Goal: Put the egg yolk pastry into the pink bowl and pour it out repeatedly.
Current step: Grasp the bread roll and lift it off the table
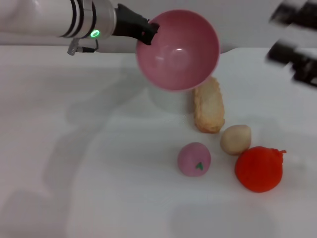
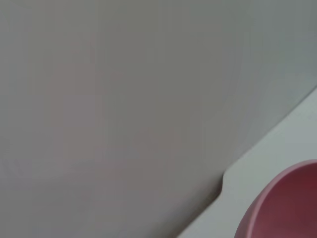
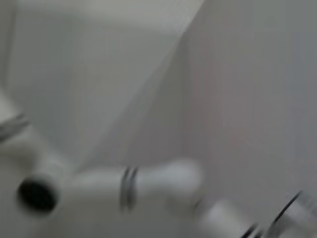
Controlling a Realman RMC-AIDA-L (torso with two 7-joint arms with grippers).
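Note:
In the head view my left gripper (image 1: 148,32) is shut on the rim of the pink bowl (image 1: 179,49) and holds it lifted above the table's far side. The bowl is tilted, its mouth faces the camera and nothing lies inside. A slice of the pink bowl (image 2: 290,206) shows in the left wrist view. The egg yolk pastry (image 1: 236,139) rests on the table, below and right of the bowl. My right gripper (image 1: 293,47) hangs blurred at the upper right, well away from the pastry.
A long tan bread (image 1: 209,105) lies just under the bowl. A pink ball with a green mark (image 1: 194,159) and a red-orange ball (image 1: 259,169) flank the pastry. The right wrist view shows a white arm (image 3: 148,186) and much of the grey wall.

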